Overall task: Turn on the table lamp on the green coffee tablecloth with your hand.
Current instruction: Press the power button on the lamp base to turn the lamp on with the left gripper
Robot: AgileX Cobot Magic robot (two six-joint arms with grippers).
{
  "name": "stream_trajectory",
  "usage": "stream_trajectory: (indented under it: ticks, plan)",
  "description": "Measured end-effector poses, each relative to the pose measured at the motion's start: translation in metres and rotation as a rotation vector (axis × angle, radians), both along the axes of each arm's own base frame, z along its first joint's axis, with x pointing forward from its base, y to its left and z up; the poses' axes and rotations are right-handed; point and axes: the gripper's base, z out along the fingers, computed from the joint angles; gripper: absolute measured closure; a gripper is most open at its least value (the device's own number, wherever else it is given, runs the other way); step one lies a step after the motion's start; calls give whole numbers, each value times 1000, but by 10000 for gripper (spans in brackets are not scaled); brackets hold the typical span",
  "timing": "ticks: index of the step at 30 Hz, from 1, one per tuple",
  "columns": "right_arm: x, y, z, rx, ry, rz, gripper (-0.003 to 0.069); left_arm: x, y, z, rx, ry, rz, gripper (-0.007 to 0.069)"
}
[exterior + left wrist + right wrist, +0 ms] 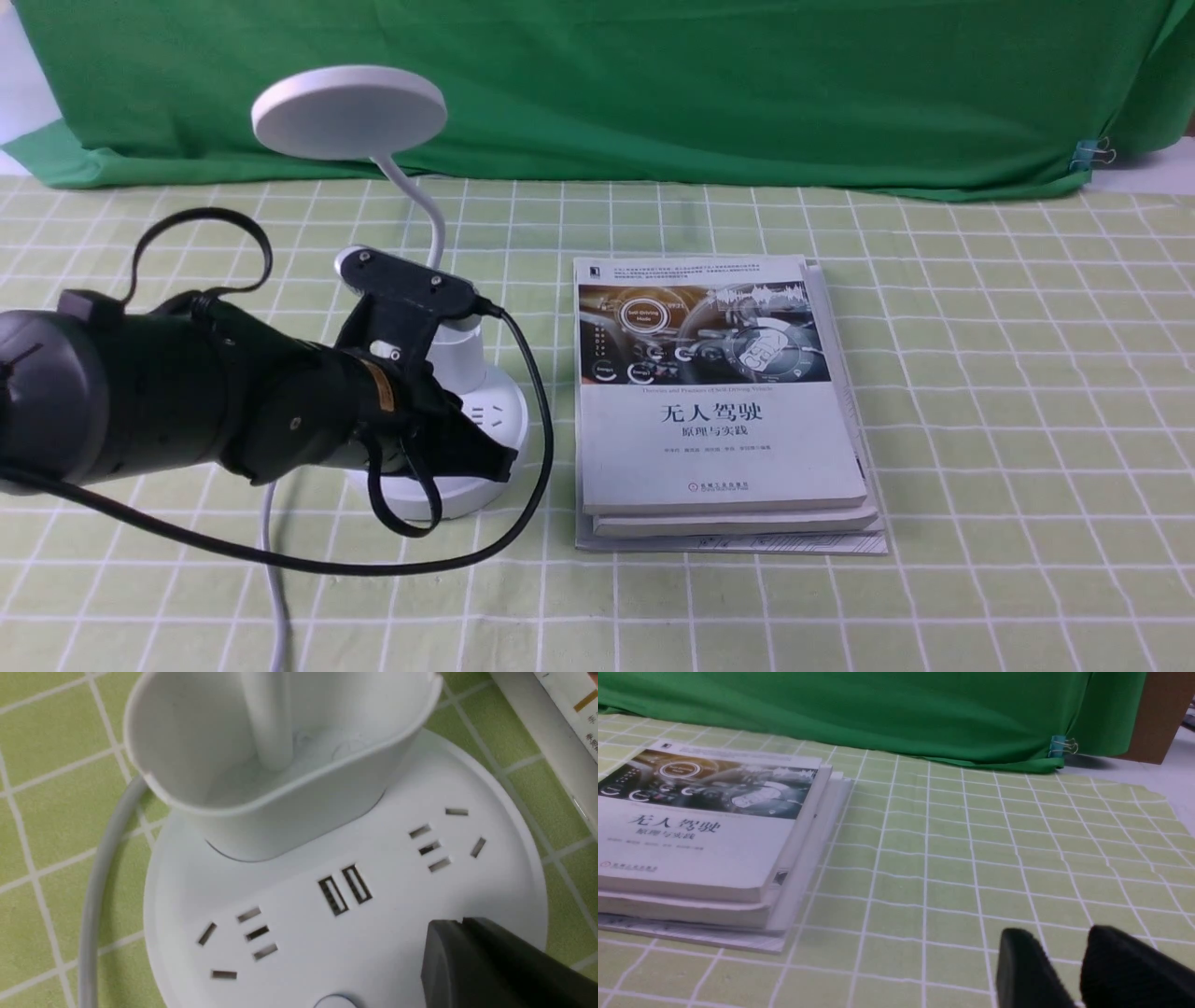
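Note:
The white table lamp stands on the green coffee tablecloth (980, 373), with its disc head (348, 110) unlit, a bendy neck (431, 219) and a round base (499, 411). My left gripper (502, 459) is shut and empty, its tip over the front of the base. In the left wrist view the closed fingertips (462, 926) hover over the base (383, 933), to the side of a round button (334, 1001) at the frame edge. The cup-like holder (280, 788) and sockets show beyond. My right gripper (1057, 940) is slightly open and empty, low over the cloth.
A stack of books (719, 401) lies just right of the lamp, also in the right wrist view (705, 830). The lamp's white cord (273, 560) runs toward the front edge. A dark green backdrop cloth (653, 84) hangs behind, held by a clip (1092, 154).

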Motion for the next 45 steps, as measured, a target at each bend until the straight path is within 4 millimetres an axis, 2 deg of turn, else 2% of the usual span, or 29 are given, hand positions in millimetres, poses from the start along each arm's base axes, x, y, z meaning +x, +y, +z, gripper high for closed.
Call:
stream_trajectory:
  ticks: [9, 14, 25, 35, 42, 45]
  plan:
    - [0, 0, 0, 0, 0, 0, 414, 1, -1, 0, -7, -13, -1, 624]
    - [0, 0, 0, 0, 0, 0, 414, 3, -2, -7, 0, 1, -3, 624]
    - [0, 0, 0, 0, 0, 0, 414, 8, -4, -11, -3, -12, -9, 624]
    - [0, 0, 0, 0, 0, 0, 414, 3, -2, 10, -13, -63, -18, 624]
    - [0, 0, 0, 0, 0, 0, 414, 2, -1, 6, 4, -27, -15, 624]
    - [0, 0, 0, 0, 0, 0, 414, 5, -2, -8, 14, 0, -15, 624]
